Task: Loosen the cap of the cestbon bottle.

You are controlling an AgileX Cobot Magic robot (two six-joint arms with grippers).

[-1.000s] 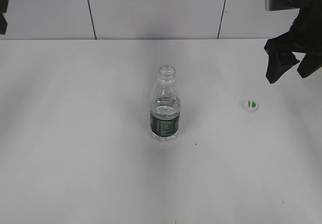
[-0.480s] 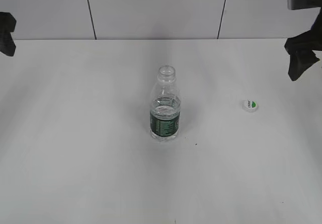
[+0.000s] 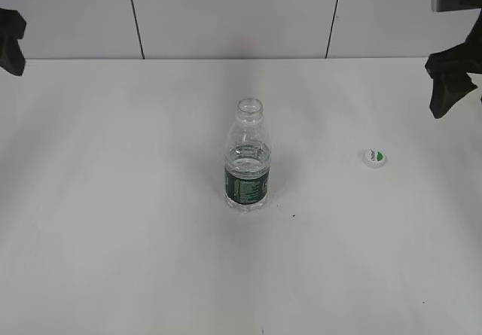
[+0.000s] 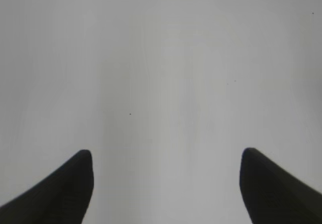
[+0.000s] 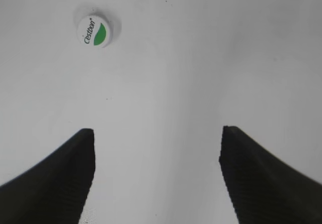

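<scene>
The cestbon bottle stands upright in the middle of the white table, its neck open with no cap on it, a dark green label band low on it. The cap lies flat on the table to the bottle's right, green mark up; it also shows in the right wrist view. My right gripper is open and empty, raised at the far right, behind and right of the cap. My left gripper is open and empty over bare table, at the far left edge of the exterior view.
The white table ends at a pale panelled wall behind. A few tiny dark specks mark the table surface in front of the bottle.
My right gripper has pulled back to the right, away from the cap, then held still. My left gripper has edged a little into view at the left. Bottle and cap have not moved.
</scene>
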